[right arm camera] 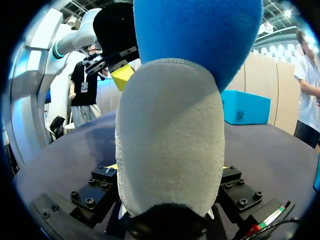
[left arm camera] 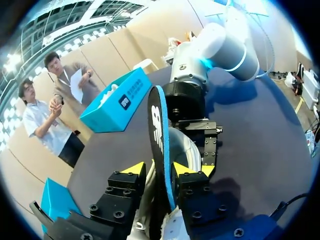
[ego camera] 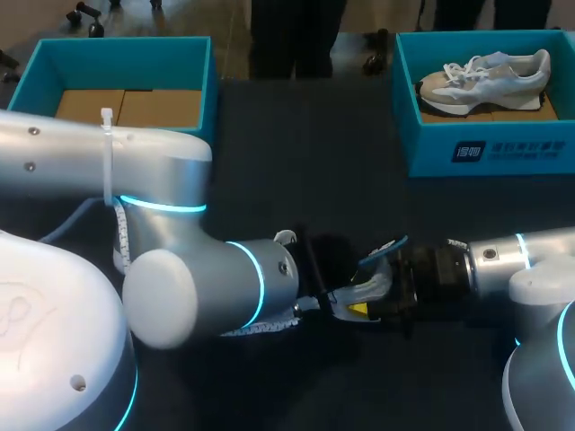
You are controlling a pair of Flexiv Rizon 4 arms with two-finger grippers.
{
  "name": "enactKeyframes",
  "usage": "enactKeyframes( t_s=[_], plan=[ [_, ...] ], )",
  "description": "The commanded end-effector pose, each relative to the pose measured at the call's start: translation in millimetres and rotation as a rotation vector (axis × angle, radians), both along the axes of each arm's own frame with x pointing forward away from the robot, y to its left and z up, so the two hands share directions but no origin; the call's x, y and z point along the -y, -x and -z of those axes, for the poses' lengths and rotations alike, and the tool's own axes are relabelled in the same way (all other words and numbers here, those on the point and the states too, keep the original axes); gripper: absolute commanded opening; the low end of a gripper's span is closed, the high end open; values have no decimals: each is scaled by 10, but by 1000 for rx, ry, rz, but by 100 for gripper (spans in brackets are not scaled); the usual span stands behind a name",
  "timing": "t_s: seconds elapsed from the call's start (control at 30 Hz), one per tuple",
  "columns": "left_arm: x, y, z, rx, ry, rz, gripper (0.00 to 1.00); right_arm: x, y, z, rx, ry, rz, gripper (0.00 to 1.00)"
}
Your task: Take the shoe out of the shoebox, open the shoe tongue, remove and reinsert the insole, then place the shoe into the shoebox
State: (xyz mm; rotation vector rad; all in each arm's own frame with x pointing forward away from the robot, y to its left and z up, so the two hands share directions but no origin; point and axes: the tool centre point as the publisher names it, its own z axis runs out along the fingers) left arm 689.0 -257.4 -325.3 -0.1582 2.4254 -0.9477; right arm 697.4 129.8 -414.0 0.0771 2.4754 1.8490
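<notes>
Seen from above, the two arms meet low on the dark table (ego camera: 296,171). The right gripper (ego camera: 392,289) is clamped on the shoe (ego camera: 370,287), and the left gripper (ego camera: 346,305) faces it at close quarters. The blue edge of the insole (ego camera: 384,250) slants up over the shoe. The left shoebox (ego camera: 205,85) holds only cardboard and stands well apart at the far corner on the left arm's side. The right shoebox (ego camera: 467,153) holds a spare shoe (ego camera: 490,79). The arms cover most of the held shoe here, so I cannot tell which end is the toe. In the left wrist view the insole (left arm camera: 158,125) stands on edge between that gripper's fingers, which stand narrow against its two faces, so I judge it pinched. Its long axis runs straight ahead from the fingertips to the right gripper, with the shoe (left arm camera: 186,150) showing white just behind it. The insole hides one of the right gripper's fingers. In the right wrist view the shoe (right arm camera: 170,135) fills the space between that gripper's fingers and is gripped from both sides. The insole (right arm camera: 200,35) rises beyond it, with one yellow fingertip (right arm camera: 122,76) of the left gripper beside it. Whether the insole's far end sits inside the shoe is hidden. I judge that the next move turns on sliding the insole along that line between the two grippers.
</notes>
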Motion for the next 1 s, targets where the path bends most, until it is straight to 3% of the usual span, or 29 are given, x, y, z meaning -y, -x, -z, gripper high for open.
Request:
enactKeyframes(
  t_s=[0.03,0.3,0.57,0.63,1.0],
  plan=[
    [55,-34,31,-20,-2,22,33,-19,3,-12,-1,6,-1,0],
    [155,-88,83,-41,-4,32,31,-19,3,-12,-1,6,-1,0],
    [208,-104,119,-58,-5,32,12,-19,3,-12,-1,6,-1,0],
    [208,-105,125,-59,-4,30,0,-19,3,-12,-1,6,-1,0],
    [276,-244,-74,-181,31,57,0,-19,3,-12,-1,6,-1,0]
  ],
)
